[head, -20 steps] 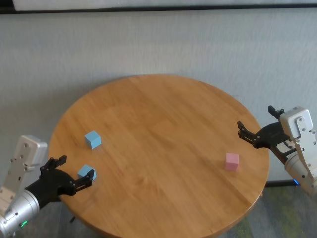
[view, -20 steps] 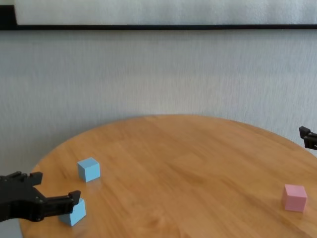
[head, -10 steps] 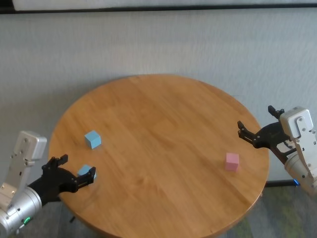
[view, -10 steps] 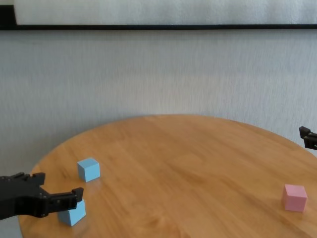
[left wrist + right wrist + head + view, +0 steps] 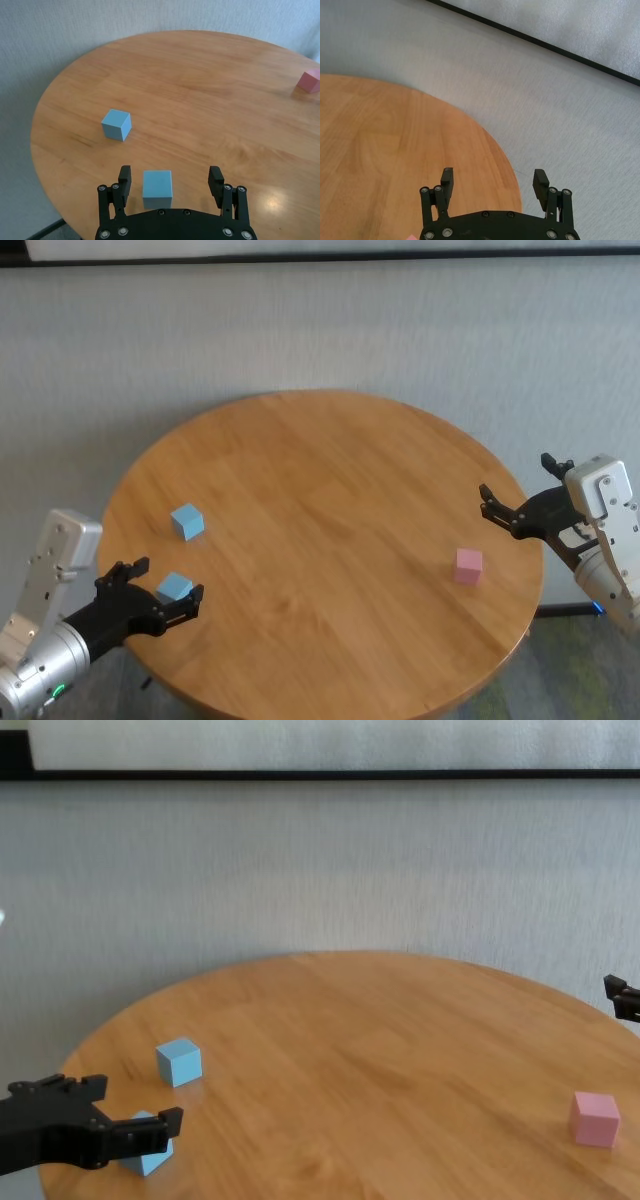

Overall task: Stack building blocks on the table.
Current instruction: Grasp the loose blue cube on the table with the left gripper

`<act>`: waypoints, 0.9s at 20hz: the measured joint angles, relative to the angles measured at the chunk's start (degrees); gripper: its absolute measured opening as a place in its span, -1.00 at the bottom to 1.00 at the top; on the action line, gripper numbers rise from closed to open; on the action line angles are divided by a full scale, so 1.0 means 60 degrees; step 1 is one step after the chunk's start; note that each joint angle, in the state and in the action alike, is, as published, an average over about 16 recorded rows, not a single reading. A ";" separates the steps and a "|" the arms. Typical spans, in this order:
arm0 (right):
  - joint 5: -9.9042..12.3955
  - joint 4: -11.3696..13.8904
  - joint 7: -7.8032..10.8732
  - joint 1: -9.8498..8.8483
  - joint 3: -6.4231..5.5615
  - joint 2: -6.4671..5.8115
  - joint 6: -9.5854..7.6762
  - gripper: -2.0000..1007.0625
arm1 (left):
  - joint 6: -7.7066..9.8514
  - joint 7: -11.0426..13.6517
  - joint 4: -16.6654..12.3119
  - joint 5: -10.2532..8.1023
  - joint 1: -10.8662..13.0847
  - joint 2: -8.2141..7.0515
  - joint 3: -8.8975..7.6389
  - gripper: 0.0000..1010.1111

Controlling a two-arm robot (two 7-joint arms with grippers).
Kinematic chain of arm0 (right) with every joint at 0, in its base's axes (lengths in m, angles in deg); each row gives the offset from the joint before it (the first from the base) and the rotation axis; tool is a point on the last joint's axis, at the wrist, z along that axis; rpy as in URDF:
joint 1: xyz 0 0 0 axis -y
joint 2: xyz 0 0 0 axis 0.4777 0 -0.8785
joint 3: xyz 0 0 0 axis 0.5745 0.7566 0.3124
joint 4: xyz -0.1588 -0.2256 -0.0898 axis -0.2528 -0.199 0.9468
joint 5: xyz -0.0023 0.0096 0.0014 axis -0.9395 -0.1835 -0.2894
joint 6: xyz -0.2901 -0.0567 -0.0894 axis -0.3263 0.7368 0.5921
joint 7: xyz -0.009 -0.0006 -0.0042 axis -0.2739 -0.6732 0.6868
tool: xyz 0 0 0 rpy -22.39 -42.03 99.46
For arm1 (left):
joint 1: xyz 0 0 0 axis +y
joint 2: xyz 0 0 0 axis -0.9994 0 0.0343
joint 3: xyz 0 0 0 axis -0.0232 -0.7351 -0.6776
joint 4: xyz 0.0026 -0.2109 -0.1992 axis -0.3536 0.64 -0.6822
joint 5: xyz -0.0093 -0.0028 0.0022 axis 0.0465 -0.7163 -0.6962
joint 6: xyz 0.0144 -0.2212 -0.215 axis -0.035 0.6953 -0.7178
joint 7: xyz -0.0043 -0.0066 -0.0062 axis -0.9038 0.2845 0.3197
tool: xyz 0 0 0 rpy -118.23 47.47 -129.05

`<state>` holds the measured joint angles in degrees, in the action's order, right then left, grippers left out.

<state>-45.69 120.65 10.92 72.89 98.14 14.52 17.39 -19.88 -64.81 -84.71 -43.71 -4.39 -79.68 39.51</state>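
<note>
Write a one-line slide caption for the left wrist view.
Left gripper, jaws open, hovers just short of a light blue matte cube near the round honey-brown wooden table's edge; second blue cube and pink cube beyond.

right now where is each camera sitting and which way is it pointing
Head view: high on the robot, looking forward and down over the whole round table; both arms show, left tool open above and short of the near blue block, right tool open at the table's right edge.
Chest view: lower, facing across the table toward the wall; left tool and a tip of the right one.
Left wrist view: behind the left tool, looking across the table.
Right wrist view: behind the right tool, facing table edge and wall.
Head, chest and left wrist views share the pink block.
</note>
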 joint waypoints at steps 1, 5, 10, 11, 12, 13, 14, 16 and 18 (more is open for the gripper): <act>0.0000 0.0000 0.0000 0.0000 0.0000 0.0000 0.0000 1.00 | -0.0007 0.0036 0.0016 0.0033 -0.0002 0.0010 0.0002 0.98; 0.0000 0.0000 0.0000 0.0000 0.0000 0.0000 0.0000 1.00 | -0.0041 0.0168 0.0114 0.0173 -0.0029 0.0060 0.0014 0.98; 0.0000 0.0000 0.0000 0.0000 0.0000 0.0000 0.0000 1.00 | -0.0086 0.0280 0.0309 0.0355 -0.0097 0.0162 0.0028 0.98; 0.0000 0.0000 0.0000 0.0000 0.0000 0.0000 0.0000 1.00 | -0.0094 0.0294 0.0351 0.0384 -0.0111 0.0188 0.0026 0.98; 0.0000 0.0000 0.0000 0.0000 0.0000 0.0000 0.0000 1.00 | -0.0103 0.0306 0.0394 0.0411 -0.0126 0.0217 0.0019 0.98; 0.0000 0.0000 0.0000 0.0000 0.0000 0.0000 0.0000 1.00 | -0.0113 0.0319 0.0436 0.0436 -0.0141 0.0246 0.0011 0.98; 0.0000 0.0000 0.0000 0.0000 0.0000 0.0000 0.0000 1.00 | -0.0123 0.0335 0.0477 0.0458 -0.0155 0.0275 0.0001 0.98; 0.0000 0.0000 0.0000 0.0000 0.0000 0.0000 0.0000 1.00 | -0.0140 0.0368 0.0553 0.0496 -0.0180 0.0330 -0.0021 0.98; 0.0000 0.0000 0.0000 0.0000 0.0000 0.0000 0.0000 1.00 | -0.0147 0.0399 0.0620 0.0531 -0.0205 0.0382 -0.0045 0.98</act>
<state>-45.69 120.65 10.92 72.89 98.14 14.52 17.40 -20.76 -62.42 -80.99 -40.53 -5.62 -77.39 39.24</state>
